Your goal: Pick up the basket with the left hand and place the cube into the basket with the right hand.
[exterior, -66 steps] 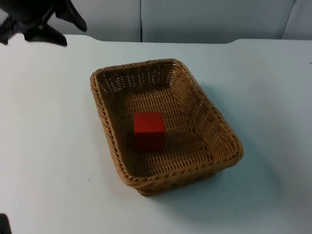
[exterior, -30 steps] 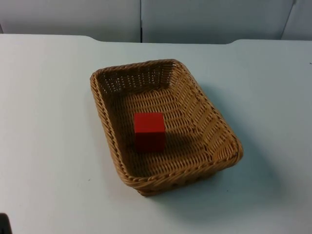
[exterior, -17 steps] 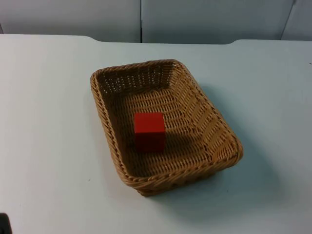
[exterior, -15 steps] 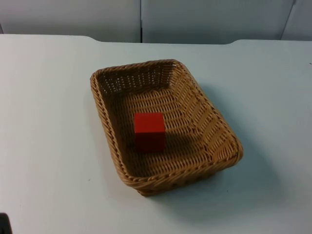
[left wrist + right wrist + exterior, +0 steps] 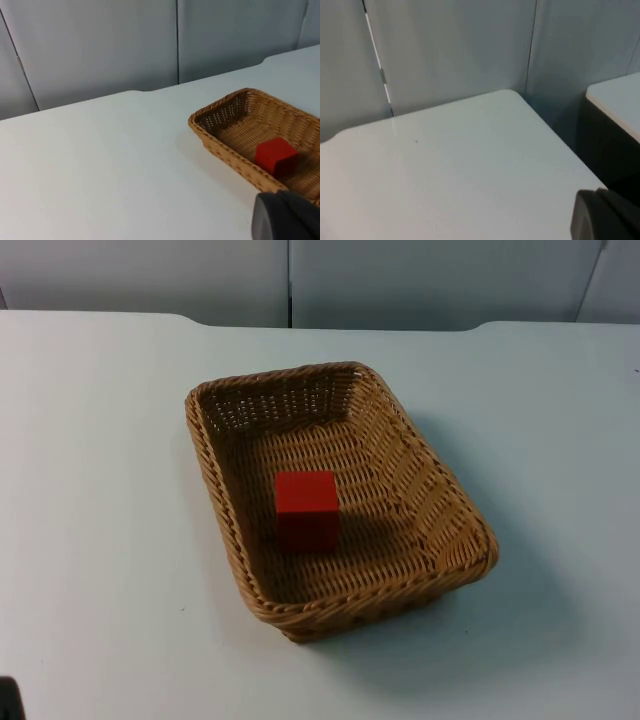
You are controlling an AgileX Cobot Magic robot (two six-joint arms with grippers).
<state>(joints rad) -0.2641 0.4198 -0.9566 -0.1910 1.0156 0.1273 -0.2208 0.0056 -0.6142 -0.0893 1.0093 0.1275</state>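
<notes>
Left hand [image 5: 285, 217]: black fingertip seen, back from basket [image 5: 335, 495], grip state impossible to tell. Basket sat mid-bench [image 5: 90, 540], nearer far edge, flat on surface, ungrasped. Red cube [image 5: 306, 508] lay inside, on woven floor. Judged light, stiff wicker, rough enough to hold; best taken at rim of left long wall. Right hand [image 5: 605, 217]: waiting over far right bench corner, grip state likewise untellable.

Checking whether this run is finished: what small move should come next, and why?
Probably none beyond keeping both arms back. The red cube already sits on the floor of the brown wicker basket, which rests on the white table. The left wrist view sees the basket from off to one side, so neither seems to need handling.
</notes>
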